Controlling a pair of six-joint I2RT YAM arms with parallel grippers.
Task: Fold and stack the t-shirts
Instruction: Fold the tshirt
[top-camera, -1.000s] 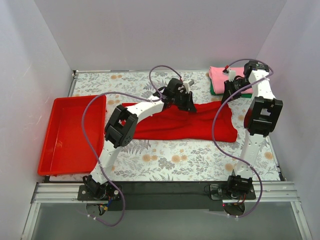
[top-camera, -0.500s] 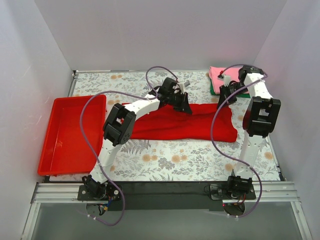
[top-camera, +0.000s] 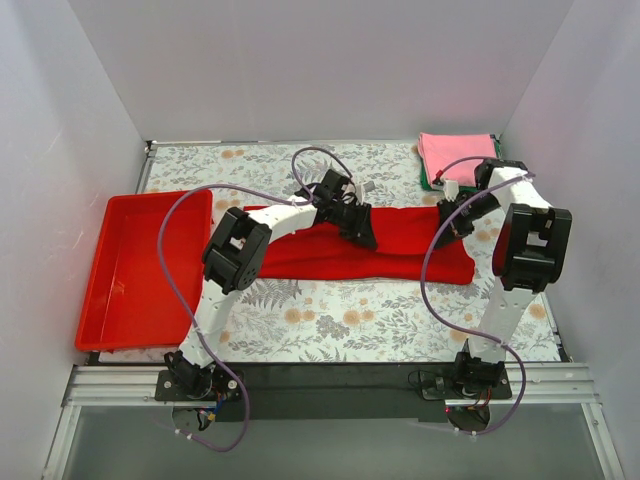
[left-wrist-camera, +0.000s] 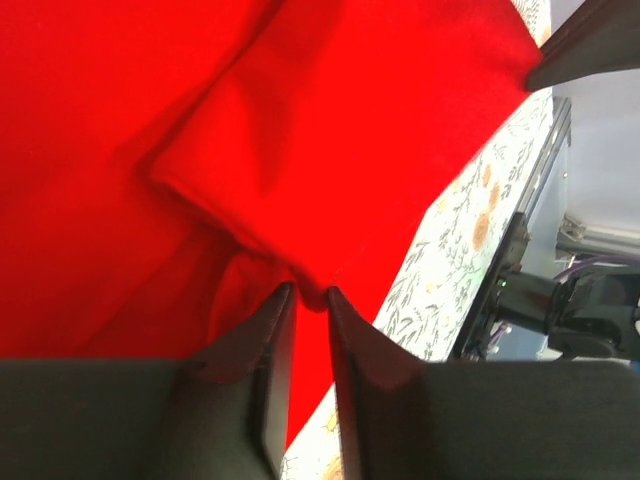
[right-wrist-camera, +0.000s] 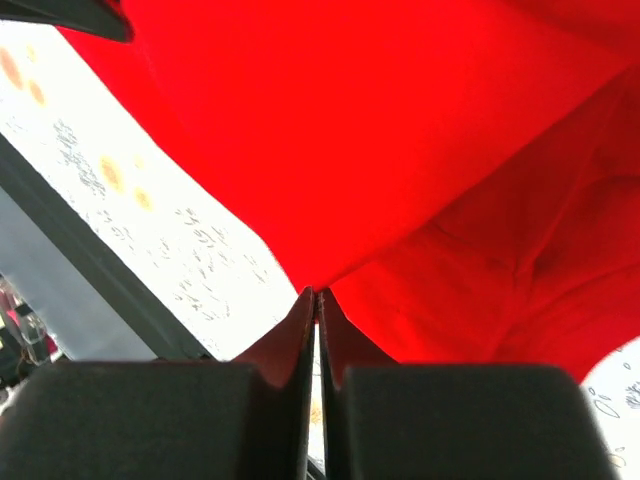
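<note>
The bright red t-shirt (top-camera: 390, 245) lies stretched across the middle of the table. My left gripper (top-camera: 362, 228) is shut on a bunched fold of the red t-shirt (left-wrist-camera: 300, 180) near its far edge. My right gripper (top-camera: 447, 222) is shut on a corner of the red t-shirt (right-wrist-camera: 420, 150) at its right end. The pink t-shirt (top-camera: 455, 152) lies folded at the far right on top of the dark green t-shirt (top-camera: 426, 180), of which only an edge shows.
A red plastic tray (top-camera: 140, 270) stands on the left of the floral tablecloth (top-camera: 350, 320). White walls close in the left, back and right sides. Purple cables loop above both arms.
Both grippers have moved toward the near side, pulling the red t-shirt's far edge with them. The right gripper has come off the pink stack area onto the shirt's right end.
</note>
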